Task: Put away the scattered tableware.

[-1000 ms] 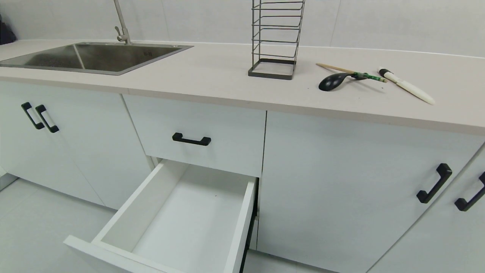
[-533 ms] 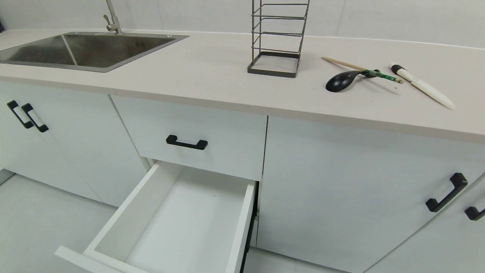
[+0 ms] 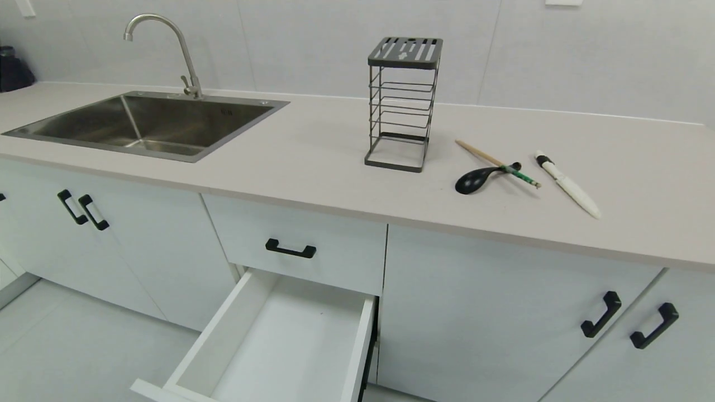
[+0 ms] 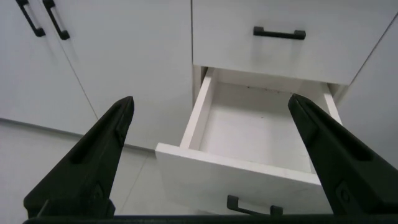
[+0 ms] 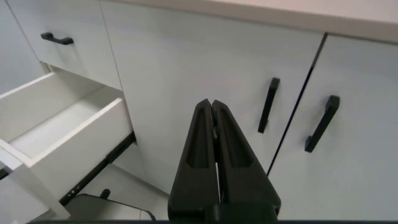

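Head view is swinging upward, so the whole picture is shifting while the spoon, chopstick and knife are lying unmoved on the counter. The drawer is standing open below. My left gripper is hanging spread, facing the drawer, and my right gripper is sitting pressed together. I'm judging that pickup is not yet begun.

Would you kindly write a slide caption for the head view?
A black spoon, chopsticks and a white utensil lie on the counter beside a wire rack, with a drawer open below.
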`<state>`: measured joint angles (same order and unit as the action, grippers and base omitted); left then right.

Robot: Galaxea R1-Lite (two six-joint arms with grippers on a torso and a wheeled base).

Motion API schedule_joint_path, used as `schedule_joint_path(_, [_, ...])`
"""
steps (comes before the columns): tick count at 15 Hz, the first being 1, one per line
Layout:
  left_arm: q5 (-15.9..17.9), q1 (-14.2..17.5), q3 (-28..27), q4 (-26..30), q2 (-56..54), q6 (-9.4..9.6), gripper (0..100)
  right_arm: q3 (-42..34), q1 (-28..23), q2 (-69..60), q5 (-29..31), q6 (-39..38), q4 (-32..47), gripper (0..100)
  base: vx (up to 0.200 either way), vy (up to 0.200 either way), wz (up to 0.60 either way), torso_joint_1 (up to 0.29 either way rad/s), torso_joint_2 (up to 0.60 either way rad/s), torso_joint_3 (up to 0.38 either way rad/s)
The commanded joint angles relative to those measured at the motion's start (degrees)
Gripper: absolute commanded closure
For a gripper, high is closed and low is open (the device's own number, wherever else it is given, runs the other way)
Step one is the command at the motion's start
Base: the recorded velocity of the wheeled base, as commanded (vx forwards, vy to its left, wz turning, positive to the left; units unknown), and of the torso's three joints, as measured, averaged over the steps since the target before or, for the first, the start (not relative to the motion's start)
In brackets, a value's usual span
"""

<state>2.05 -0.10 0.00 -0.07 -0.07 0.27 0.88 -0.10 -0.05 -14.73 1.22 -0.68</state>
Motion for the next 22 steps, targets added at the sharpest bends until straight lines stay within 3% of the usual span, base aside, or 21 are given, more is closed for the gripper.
schedule_joint_path(1, [-0.03,0.01,0.0,-0.01,0.07,0.0,0,0.0,0.01,0.05,-0.13,0.01,-0.02,100,0.0,0.0,0.0,0.051,-0.47,-0.217])
schedule_joint_path(3, [-0.03,0.01,0.0,-0.01,0.07,0.0,0,0.0,0.01,0.05,-0.13,0.01,-0.02,100,0.0,0.0,0.0,0.102,-0.49,-0.22])
schedule_joint_path(22, [-0.03,0.01,0.0,-0.01,0.07,0.0,0,0.0,0.01,0.05,0.14,-0.43,-0.02,100,0.0,0.0,0.0,0.312,-0.54,-0.261])
